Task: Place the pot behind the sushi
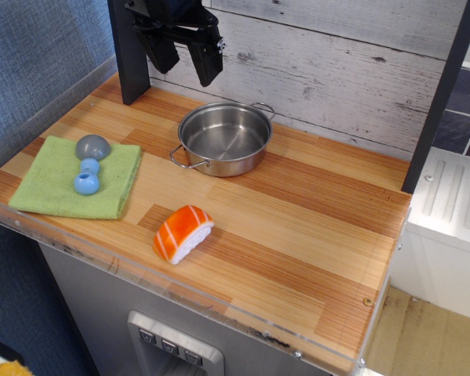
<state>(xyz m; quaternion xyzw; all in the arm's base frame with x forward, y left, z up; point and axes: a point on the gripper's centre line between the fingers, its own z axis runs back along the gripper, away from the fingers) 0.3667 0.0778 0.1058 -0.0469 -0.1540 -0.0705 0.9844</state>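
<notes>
The shiny steel pot [224, 139] with two wire loop handles stands upright on the wooden counter near the back wall. The sushi [182, 233], orange with white stripes over white rice, lies in front of it near the counter's front edge. My black gripper [186, 66] hangs in the air above and to the left of the pot, near the wall. Its two fingers are spread apart and hold nothing.
A green cloth [74, 178] lies at the left with a grey-and-blue toy [89, 163] on it. A dark post [128, 52] stands at the back left and another dark post [441, 94] at the right. The plank wall [337, 63] runs behind the counter [298, 235].
</notes>
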